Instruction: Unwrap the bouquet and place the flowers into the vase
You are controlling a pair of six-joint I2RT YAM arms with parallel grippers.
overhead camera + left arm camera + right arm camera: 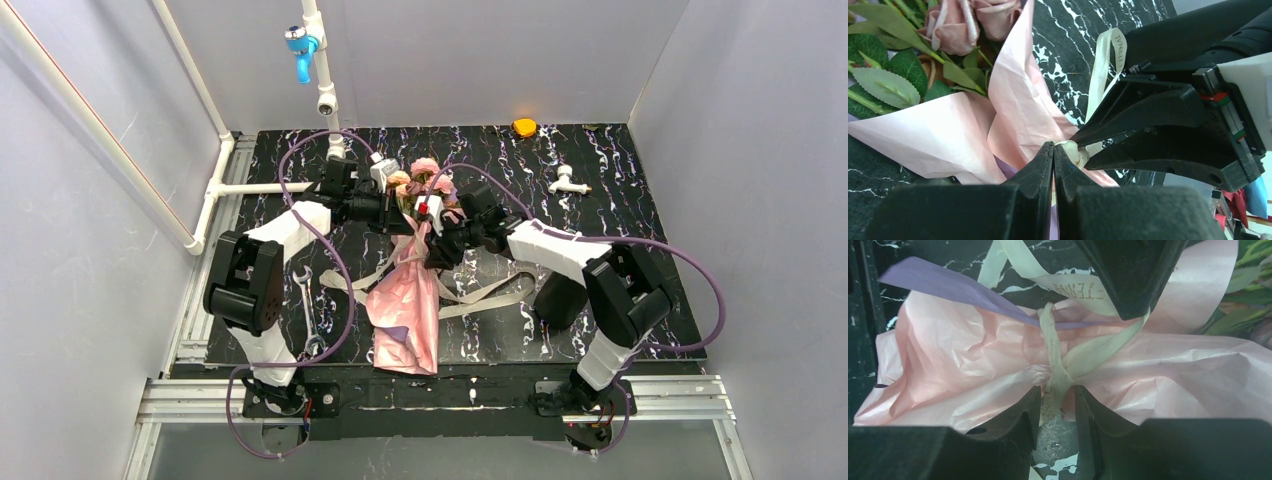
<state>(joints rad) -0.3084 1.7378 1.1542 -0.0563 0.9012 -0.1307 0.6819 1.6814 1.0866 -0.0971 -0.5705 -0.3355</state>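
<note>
The bouquet lay on the table between the two arms, its narrow end toward their bases and the paper still around it. Its flowers pointed to the far side. From above, both wrists covered the tied waist, so only a few pink heads showed past them.

In the left wrist view the roses were cut off by the upper edge and the stems disappeared into the pink paper. The left tool had its jaws pressed together at the waist. In the right wrist view a strand of the ribbon slanted up and right to that tool's tip, seemingly pinched there, though the tip hid the contact itself.

The right tool had its jaws partly apart, one on each side of the upright band of ribbon, close to it without clamping it. Printed letters on the ribbon were partly covered but still readable. A strip of lilac lining stuck out over the crumpled paper.

The vase stood just beside the right forearm, dark against the dark table and hard to separate from the arm. A wrench lay near the left arm.
</note>
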